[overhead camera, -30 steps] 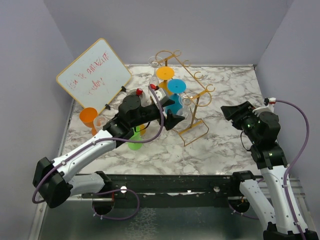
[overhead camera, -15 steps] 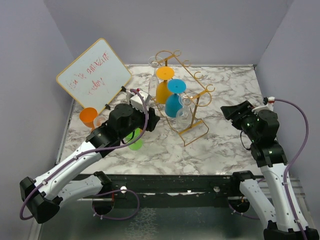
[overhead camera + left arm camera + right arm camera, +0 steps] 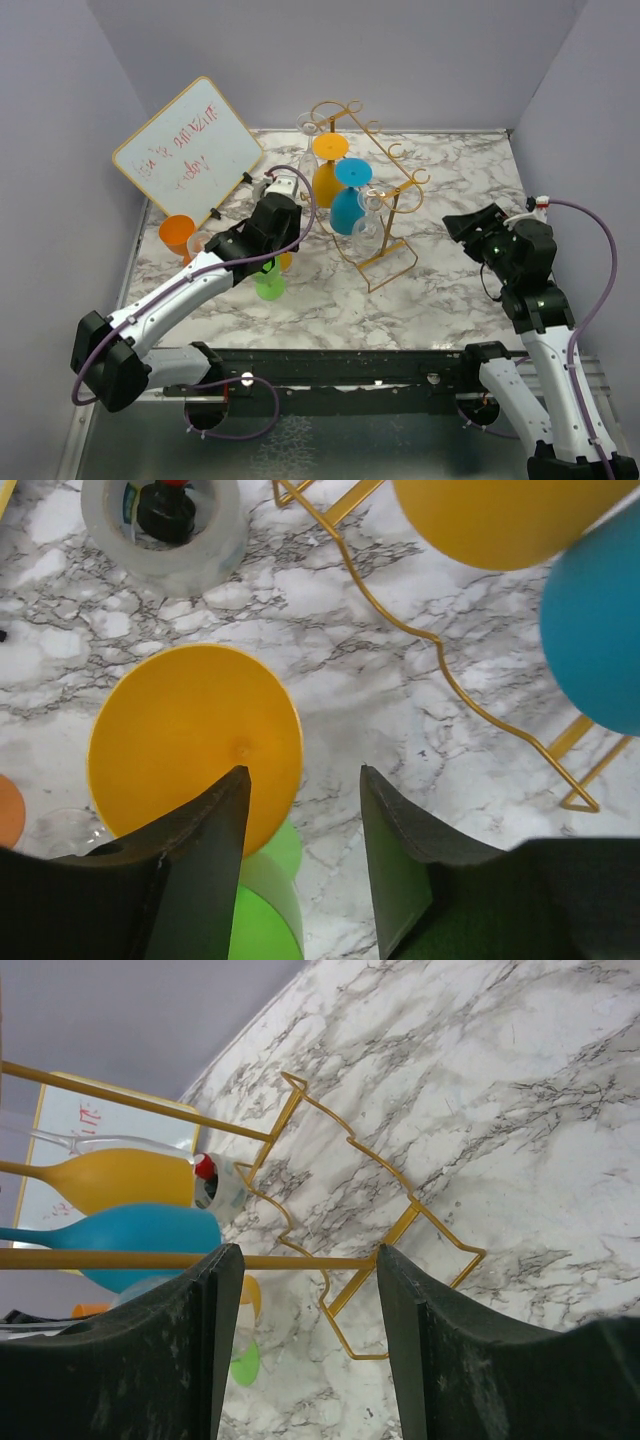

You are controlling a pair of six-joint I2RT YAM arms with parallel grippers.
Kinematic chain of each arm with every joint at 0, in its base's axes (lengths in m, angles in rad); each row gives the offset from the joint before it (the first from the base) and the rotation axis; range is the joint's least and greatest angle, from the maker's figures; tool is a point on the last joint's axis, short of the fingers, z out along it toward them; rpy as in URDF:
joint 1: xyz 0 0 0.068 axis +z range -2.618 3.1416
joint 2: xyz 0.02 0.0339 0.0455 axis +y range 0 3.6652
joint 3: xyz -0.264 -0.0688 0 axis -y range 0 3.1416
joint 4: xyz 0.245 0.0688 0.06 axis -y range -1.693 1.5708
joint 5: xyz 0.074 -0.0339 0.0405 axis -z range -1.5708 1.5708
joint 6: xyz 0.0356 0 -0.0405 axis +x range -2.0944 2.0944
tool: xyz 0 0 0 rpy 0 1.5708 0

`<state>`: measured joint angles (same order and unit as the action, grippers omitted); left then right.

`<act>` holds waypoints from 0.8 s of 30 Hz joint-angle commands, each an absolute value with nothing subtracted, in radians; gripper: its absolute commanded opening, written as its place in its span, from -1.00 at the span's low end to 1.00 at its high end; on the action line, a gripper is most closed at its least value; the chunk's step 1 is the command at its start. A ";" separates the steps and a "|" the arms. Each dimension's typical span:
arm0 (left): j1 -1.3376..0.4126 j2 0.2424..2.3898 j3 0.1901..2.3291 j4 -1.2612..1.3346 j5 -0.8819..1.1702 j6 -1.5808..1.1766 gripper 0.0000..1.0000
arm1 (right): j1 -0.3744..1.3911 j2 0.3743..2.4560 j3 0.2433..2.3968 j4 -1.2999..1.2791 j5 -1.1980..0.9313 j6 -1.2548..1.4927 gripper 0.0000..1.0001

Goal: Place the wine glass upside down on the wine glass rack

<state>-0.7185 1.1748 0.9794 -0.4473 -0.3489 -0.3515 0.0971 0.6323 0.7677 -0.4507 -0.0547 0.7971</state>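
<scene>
Left of the rack (image 3: 120, 1097), the left claw (image 3: 302, 780), closing, hovers above a yellow glass (image 3: 190, 730) on the table (image 3: 350, 705), while the right claw (image 3: 307, 1255), released, hangs well right.

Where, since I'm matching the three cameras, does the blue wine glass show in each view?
Top external: blue wine glass at picture centre, hanging upside down.
Left wrist: its bowl at the right edge, upper half.
Right wrist: left side, mid-height, seen sideways.
Shared landmark: the gold wine glass rack, its base wire in all three.
</scene>
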 commanded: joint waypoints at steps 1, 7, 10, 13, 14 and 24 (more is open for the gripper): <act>-0.680 1.228 1.017 -0.469 -0.396 -0.375 -0.08 | 0.100 0.620 0.801 -0.477 -0.013 0.808 0.20; -0.668 1.269 1.025 -0.456 -0.392 -0.349 -0.39 | 0.100 0.614 0.781 -0.448 -0.025 0.811 0.20; -0.665 1.282 1.040 -0.450 -0.384 -0.328 -0.56 | 0.100 0.603 0.765 -0.424 -0.027 0.820 0.20; -0.662 1.293 1.055 -0.444 -0.379 -0.306 -0.79 | 0.100 0.598 0.764 -0.422 -0.029 0.821 0.20; -0.660 1.296 1.061 -0.441 -0.378 -0.298 -0.87 | 0.100 0.597 0.765 -0.423 -0.028 0.821 0.20; -0.658 1.290 1.235 -0.437 -0.422 -0.206 -1.00 | 0.101 0.591 0.799 -0.441 -0.018 0.815 0.20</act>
